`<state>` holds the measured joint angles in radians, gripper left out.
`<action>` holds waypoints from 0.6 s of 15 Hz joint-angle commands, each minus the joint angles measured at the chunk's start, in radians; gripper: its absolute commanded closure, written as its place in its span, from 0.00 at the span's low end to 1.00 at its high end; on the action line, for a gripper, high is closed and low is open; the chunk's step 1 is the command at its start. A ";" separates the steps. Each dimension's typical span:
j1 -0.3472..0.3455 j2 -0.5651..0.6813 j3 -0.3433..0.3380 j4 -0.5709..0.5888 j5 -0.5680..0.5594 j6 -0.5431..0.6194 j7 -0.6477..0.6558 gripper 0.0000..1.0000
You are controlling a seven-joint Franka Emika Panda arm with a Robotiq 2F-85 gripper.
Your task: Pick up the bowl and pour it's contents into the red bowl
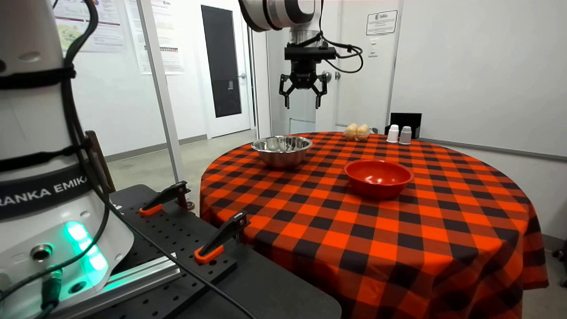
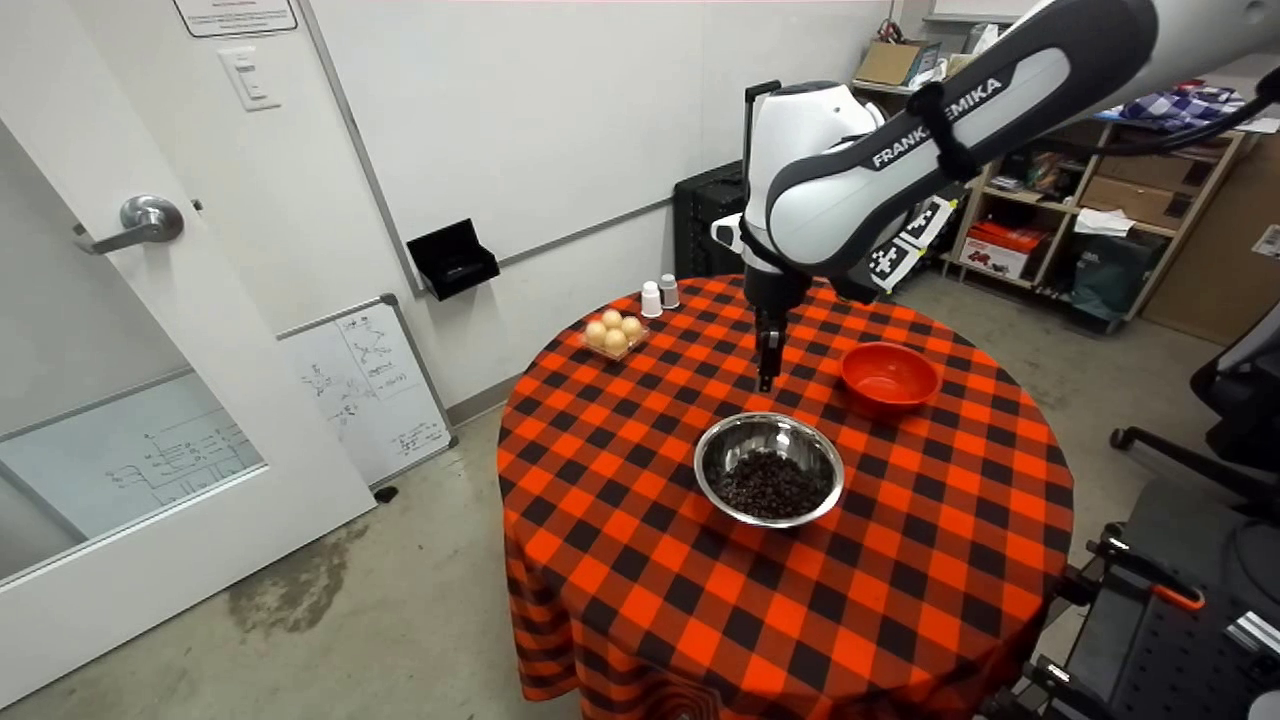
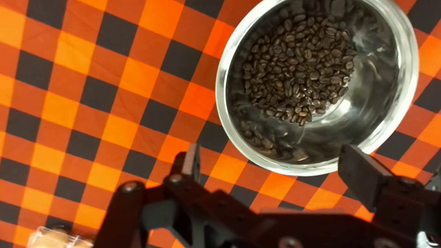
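Note:
The steel bowl (image 1: 282, 158) stands upright on the checked tablecloth. In an exterior view its inner wall (image 2: 757, 435) shows, with dark coffee beans (image 2: 770, 487) in the bottom. In the wrist view the bowl (image 3: 373, 103) fills the upper right, and the beans (image 3: 299, 69) lie heaped in it. The red bowl (image 1: 378, 186) stands apart from it on the same table. It also shows in an exterior view (image 2: 890, 380) and looks bare inside. It is out of the wrist view. My gripper (image 1: 302, 105) is open and empty, pointing down, above the table and apart from both bowls.
A clear pack of round pale egg-like things (image 2: 613, 335) sits near the table edge. Beside it stand a white small container (image 2: 651, 299) and a grey one (image 2: 669, 291). Orange-tipped clamps (image 1: 221, 239) stick up on the robot's black base plate.

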<state>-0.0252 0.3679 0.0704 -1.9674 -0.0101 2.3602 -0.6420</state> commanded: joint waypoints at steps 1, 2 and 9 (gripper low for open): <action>-0.050 0.139 0.044 0.158 -0.002 -0.083 -0.195 0.00; -0.060 0.170 0.052 0.186 -0.001 -0.107 -0.247 0.00; -0.065 0.370 0.053 0.385 -0.016 -0.257 -0.436 0.00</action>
<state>-0.0912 0.6426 0.1177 -1.7083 -0.0129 2.1732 -1.0338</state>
